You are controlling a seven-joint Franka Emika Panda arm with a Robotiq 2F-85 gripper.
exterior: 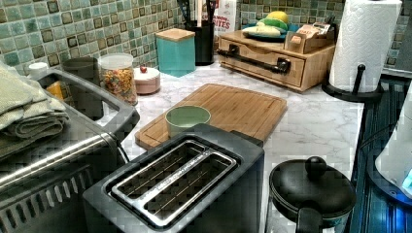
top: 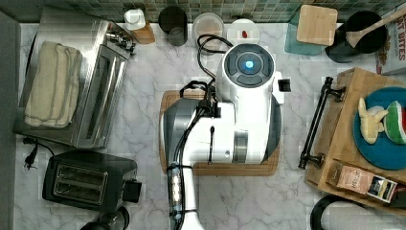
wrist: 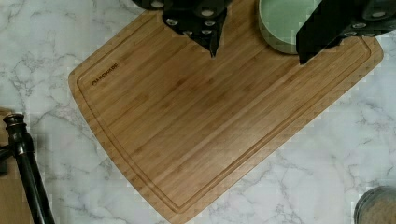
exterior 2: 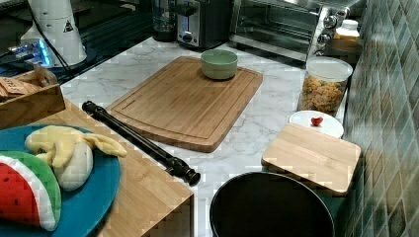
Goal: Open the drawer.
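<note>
Wrist view: gripper (wrist: 257,53) hangs above cutting board (wrist: 219,121), jaws part open, nothing between them; one green bowl (wrist: 282,23) just beside one finger. Left view gives drawer (exterior: 265,60) front, shut; one black bar handle (wrist: 25,172) well apart from jaws.

Your cutting board (top: 220,168) lies mid-counter, under the arm (top: 230,120) in the top view. A bowl (exterior: 187,118) sits on the board's corner nearest the toaster (exterior: 180,187). At the top view's right stands the drawer (top: 330,129) unit, its bar handle (top: 316,122) facing the board, with marble between them. On the unit rests a plate (top: 383,153). At the top view's left sits the toaster oven (top: 91,103), folded towels (top: 50,84) on it, the toaster just below.
</note>
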